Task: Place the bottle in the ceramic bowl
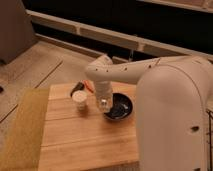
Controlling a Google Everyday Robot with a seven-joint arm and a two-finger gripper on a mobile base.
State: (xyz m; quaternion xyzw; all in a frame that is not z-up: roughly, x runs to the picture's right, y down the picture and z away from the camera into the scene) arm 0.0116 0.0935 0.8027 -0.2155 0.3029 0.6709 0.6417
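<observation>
My gripper point(103, 93) points down from the white arm at the middle of the wooden table point(75, 135). It is shut on the small whitish bottle point(104, 103), which hangs upright at the left rim of the glossy black ceramic bowl point(120, 107). The bowl sits on the table just right of the bottle, partly under my arm. Whether the bottle's base touches the rim or the table is not clear.
A short cream cup point(80, 100) stands just left of the bottle. An orange carrot-like piece point(89, 85) and a dark object point(76, 88) lie behind it. A yellow-green mat point(22, 130) lies along the table's left side. My big white arm body point(170, 120) fills the right.
</observation>
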